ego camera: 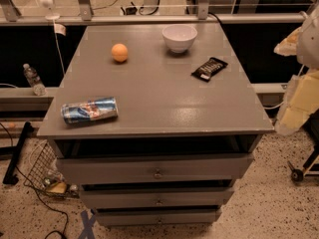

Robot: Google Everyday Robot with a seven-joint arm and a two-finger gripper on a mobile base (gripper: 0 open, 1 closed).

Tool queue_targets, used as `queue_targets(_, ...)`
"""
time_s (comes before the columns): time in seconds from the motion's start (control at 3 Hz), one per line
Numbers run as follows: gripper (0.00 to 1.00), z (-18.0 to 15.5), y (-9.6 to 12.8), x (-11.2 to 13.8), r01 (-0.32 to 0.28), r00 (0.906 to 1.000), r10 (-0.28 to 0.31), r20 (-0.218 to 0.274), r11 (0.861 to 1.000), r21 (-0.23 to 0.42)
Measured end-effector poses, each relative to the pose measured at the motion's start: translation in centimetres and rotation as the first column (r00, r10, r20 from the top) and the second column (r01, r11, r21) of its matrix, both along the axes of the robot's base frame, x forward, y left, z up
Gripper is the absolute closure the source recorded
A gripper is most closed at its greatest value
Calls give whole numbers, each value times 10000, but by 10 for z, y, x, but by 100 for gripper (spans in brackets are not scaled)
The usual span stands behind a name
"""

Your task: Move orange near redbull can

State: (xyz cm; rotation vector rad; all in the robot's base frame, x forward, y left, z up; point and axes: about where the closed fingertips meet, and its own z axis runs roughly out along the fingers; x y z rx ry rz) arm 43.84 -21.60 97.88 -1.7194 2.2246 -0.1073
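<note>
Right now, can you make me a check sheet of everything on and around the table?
surface: grey table top over drawers.
job's things: orange at back left; redbull can lying on its side at front left, apart from the orange.
clutter: white bowl at back; black snack wrapper at right.
grippers: gripper seems to be the pale shape beyond the table's right edge, touching nothing on it.
cables: black cable low at left.
surroundings: water bottle at left; wire basket below it.

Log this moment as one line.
orange back-left of tabletop | redbull can on its side front-left | apart | claw beyond right edge of table
</note>
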Motion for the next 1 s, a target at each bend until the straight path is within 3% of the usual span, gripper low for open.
queue_targets(0.33, 0, 0, 0, 0, 0, 10000, 0, 2, 10000, 0)
queue_targets(0.67, 0, 2, 9, 18, -169, 9986, 156, 507, 9996, 248)
queue_targets(1.0, 0, 6, 30, 72, -663, 9887, 475, 1422, 9893, 1303)
